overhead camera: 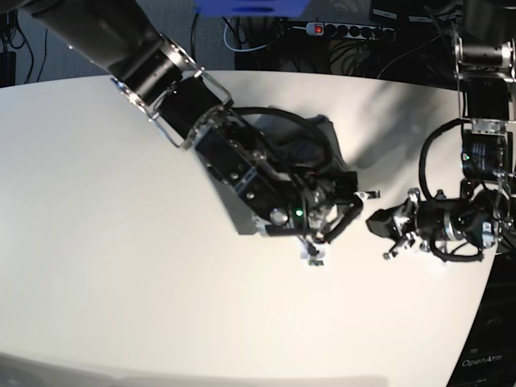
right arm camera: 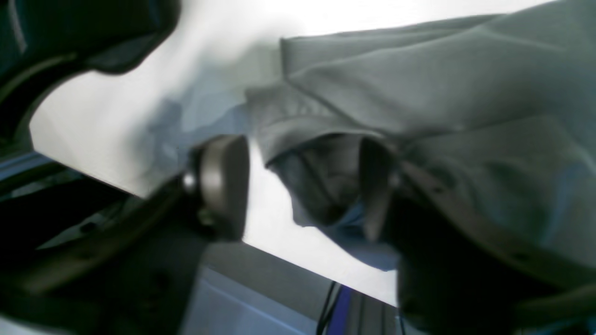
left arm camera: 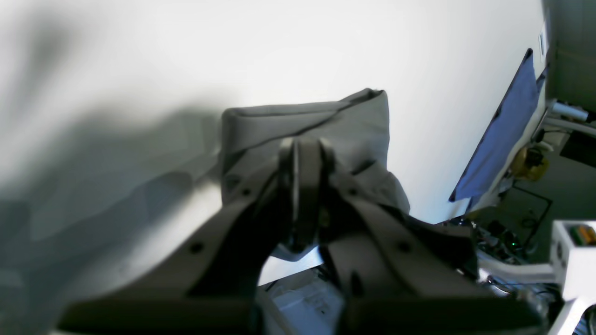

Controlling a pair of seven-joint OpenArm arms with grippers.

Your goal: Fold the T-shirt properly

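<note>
The dark grey T-shirt [left arm camera: 335, 123] lies bunched in folded layers on the white table [overhead camera: 121, 242]. In the base view most of the T-shirt [overhead camera: 326, 137] is hidden under my right arm. My right gripper [right arm camera: 298, 190] is open, and a hanging fold of the T-shirt [right arm camera: 419, 93] sits between the jaws against the right finger [right arm camera: 372, 186]. In the base view the right gripper [overhead camera: 334, 211] hovers at the shirt's near edge. My left gripper [left arm camera: 302, 186] is shut with nothing seen held, just in front of the bundle. In the base view the left gripper [overhead camera: 380, 221] is right of the shirt.
A blue cloth [left arm camera: 503, 135] hangs past the table's far edge in the left wrist view. A power strip [overhead camera: 347, 30] and cables lie behind the table. The table edge runs close below both grippers in the wrist views.
</note>
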